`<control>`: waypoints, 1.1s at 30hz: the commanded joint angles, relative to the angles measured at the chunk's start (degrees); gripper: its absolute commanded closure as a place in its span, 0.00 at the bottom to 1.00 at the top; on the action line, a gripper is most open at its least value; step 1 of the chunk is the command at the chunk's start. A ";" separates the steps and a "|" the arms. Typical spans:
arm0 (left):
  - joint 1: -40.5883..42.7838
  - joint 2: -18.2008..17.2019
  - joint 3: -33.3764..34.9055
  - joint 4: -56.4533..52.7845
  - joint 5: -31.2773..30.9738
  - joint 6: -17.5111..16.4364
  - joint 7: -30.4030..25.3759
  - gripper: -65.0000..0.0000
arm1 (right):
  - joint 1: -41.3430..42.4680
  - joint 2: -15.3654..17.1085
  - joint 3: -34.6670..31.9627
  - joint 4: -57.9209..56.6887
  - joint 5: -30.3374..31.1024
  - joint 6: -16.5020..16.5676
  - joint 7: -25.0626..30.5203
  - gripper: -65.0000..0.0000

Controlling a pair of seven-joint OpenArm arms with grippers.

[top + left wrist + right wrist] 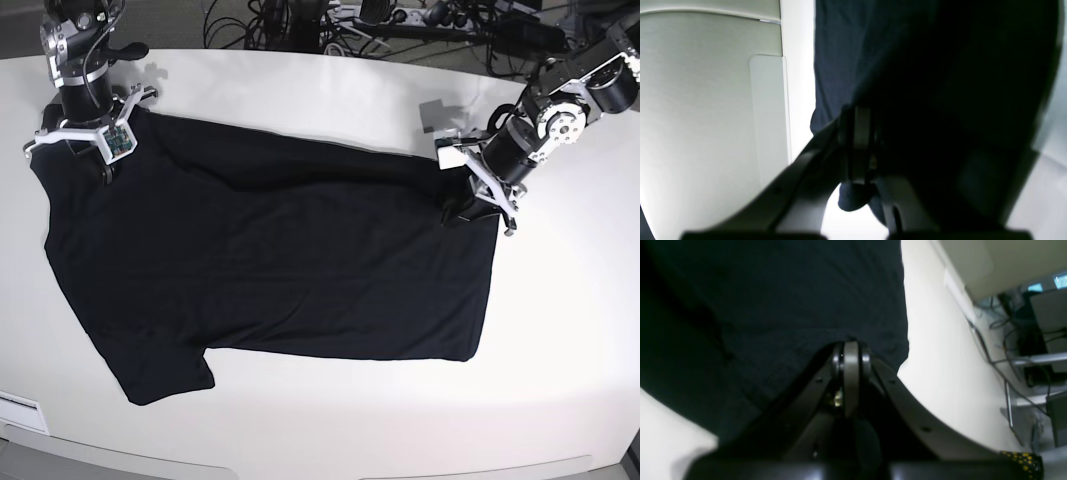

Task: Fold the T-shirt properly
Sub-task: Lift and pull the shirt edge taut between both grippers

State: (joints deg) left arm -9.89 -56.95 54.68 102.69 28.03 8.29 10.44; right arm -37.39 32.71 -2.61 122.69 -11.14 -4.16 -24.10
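Your left pincer (857,146) is closed tight on a bunched edge of the T-shirt (907,66) — in its wrist view the jaws meet with a small knob of dark fabric poking out below them. In the base view it (462,205) grips the shirt's far corner on that view's right, at the cloth's edge. Your right pincer (850,373) is likewise pinched together on fabric, the shirt (773,300) filling most of its wrist view; from the base camera it (85,150) sits at the garment's far corner on that view's left.

The T-shirt (280,270) lies spread across the white worktop (560,350), plain black side up, one short sleeve pointing toward the near left edge. A fold ridge runs along its far edge between the two arms.

Around it you have one small grey shadow (434,115) on the worktop just beside the left arm, apart from the cloth. A tangle of cables (300,20) lies beyond the far edge. The right wrist view shows more cables (1003,340) past the worktop's rim.

Both wrist views are dark and blurred, so the exact layers of cloth held are hard to make out. The second sleeve is not clearly separable under the right arm. Count: one shirt, two pincers.
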 commanded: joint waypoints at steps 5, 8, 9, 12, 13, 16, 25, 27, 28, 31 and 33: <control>-2.75 2.29 -0.70 -2.01 -0.50 1.36 -0.20 1.00 | 4.42 0.76 0.35 -3.65 4.35 2.84 2.60 1.00; -4.02 2.82 -0.70 -1.99 -0.48 1.38 -0.13 1.00 | 6.51 0.81 0.35 -4.26 4.31 3.61 2.78 1.00; -4.63 2.82 -0.70 -1.99 -0.50 1.38 -0.13 1.00 | 7.15 0.83 0.35 -4.33 4.31 3.32 2.78 1.00; -6.58 2.73 -0.72 -2.01 -0.74 1.36 0.85 1.00 | 8.46 0.81 0.35 -4.33 4.33 2.47 3.13 1.00; -7.17 2.64 -0.72 -2.01 -0.87 1.38 1.31 1.00 | 8.72 0.83 0.35 -4.33 4.31 2.34 3.15 1.00; -8.31 2.49 -0.76 -2.10 -2.19 1.38 2.03 1.00 | 9.64 0.83 0.37 -4.33 3.82 0.79 3.10 1.00; -8.22 2.73 -0.74 -2.60 -2.89 1.36 1.99 1.00 | 10.54 0.81 0.37 -4.37 3.50 -2.84 3.13 1.00; -8.22 2.89 -0.76 -2.60 -4.09 1.40 1.99 1.00 | 11.39 0.81 0.37 -4.37 3.50 -2.86 3.13 1.00; -8.22 3.06 -0.76 -2.60 -4.66 1.40 2.01 1.00 | 11.80 0.81 0.37 -4.39 3.72 -2.86 3.13 1.00; -8.22 3.80 -0.76 -2.60 -6.49 2.08 2.82 1.00 | 12.83 0.79 0.35 -4.44 6.38 -0.98 3.17 1.00; -8.22 4.13 -0.76 -2.60 -8.24 4.46 3.19 0.91 | 12.98 0.74 0.35 -4.44 8.90 -0.31 3.15 0.79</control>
State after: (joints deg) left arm -16.97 -51.96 54.68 99.53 19.27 11.25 13.67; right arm -24.75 32.62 -2.76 117.56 -1.48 -3.53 -22.13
